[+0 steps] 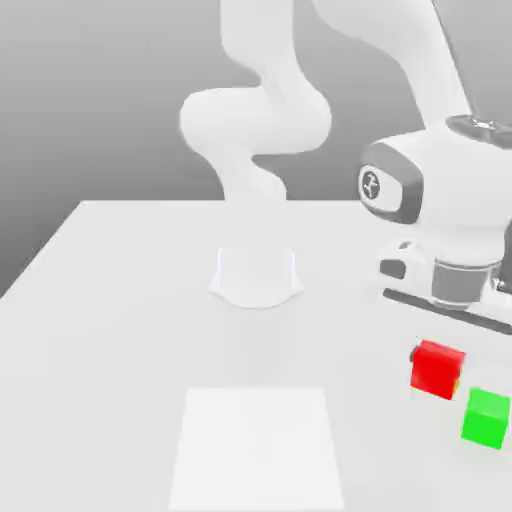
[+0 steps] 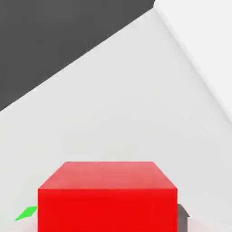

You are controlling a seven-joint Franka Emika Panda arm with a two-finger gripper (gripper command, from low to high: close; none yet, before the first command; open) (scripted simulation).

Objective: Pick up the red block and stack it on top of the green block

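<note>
Just under the hand, at the exterior view's right, my gripper is shut on the red block. In the hand view the red block sits close up, with a dark finger against its side. The block seems to hang slightly above the table. The green block rests on the table close beside the red one, nearer the camera and further toward the exterior view's right. A thin sliver of the green block peeks out past the red block's edge in the hand view.
The arm's white base stands at the middle of the white table. A paler square patch lies on the table's near part. The table edge borders a dark background.
</note>
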